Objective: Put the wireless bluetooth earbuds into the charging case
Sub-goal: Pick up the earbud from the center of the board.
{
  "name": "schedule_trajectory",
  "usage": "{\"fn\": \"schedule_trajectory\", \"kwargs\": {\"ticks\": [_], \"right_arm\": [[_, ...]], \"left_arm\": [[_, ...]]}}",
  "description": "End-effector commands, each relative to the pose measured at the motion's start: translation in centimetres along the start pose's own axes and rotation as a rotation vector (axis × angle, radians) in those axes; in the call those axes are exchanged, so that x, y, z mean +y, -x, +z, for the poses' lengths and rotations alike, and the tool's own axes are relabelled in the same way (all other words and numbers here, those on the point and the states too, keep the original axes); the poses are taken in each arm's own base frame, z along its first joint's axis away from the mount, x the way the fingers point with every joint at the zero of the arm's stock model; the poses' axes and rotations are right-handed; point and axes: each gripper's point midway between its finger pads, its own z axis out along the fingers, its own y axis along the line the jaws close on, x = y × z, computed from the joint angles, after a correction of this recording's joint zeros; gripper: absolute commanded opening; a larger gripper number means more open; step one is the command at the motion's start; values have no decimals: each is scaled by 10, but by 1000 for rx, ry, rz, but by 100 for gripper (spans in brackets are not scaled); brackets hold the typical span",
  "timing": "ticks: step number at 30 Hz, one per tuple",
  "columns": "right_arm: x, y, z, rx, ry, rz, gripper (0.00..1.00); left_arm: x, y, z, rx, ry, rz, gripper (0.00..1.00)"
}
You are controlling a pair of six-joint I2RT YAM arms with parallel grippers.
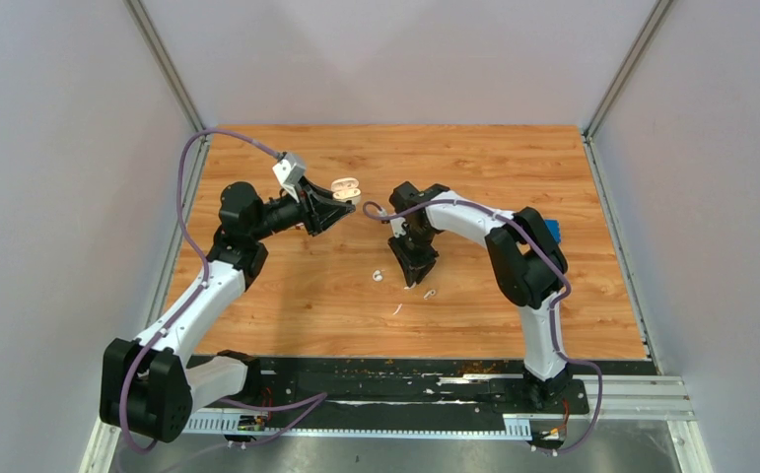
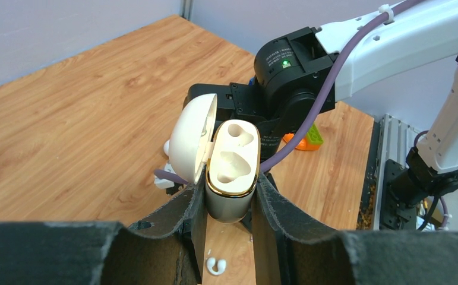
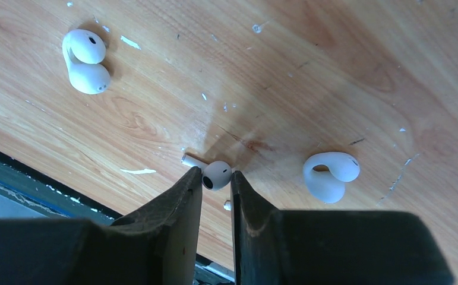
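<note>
The charging case (image 2: 232, 172), white with a gold rim, stands between the fingers of my left gripper (image 2: 229, 202), which is shut on its body. Its lid (image 2: 192, 138) hangs open to the left and both wells show nothing in them. From above, the case (image 1: 344, 186) is held over the table at centre left. My right gripper (image 3: 216, 173) reaches down to the wood with its fingertips pressed on the round head of a stemmed white earbud (image 3: 217, 175). Two curled white earbuds (image 3: 85, 62) (image 3: 329, 176) lie apart on the table.
A thin white sliver (image 3: 138, 171) lies left of the right fingers, near the table's black front edge (image 3: 12, 172). The right arm (image 2: 297, 89) is just behind the case. An orange and green toy (image 2: 306, 139) sits at the right side.
</note>
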Motion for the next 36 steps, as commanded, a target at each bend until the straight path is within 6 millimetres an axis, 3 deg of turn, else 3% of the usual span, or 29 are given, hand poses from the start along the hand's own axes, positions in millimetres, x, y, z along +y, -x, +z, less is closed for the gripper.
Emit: {"fn": "schedule_trajectory", "kwargs": {"ticks": [1,14,20,27,36], "right_arm": [[-2,4,0,-11,-66,2,23],[-18,-8,-4,-4,-152,-44,27],[-10,2,-17,-57,-117,-59,34],[20,23,-22,-115,6,-44,37],[0,33,-24,-151,-122,-8,35]], "left_arm": [[-5,8,-5,-22,-8,54,0],[-5,9,-5,-31,-2,54,0],[-3,7,-5,-30,4,50,0],[-4,5,-5,-25,2,46,0],[-4,6,-5,-24,2,41,0]]}}
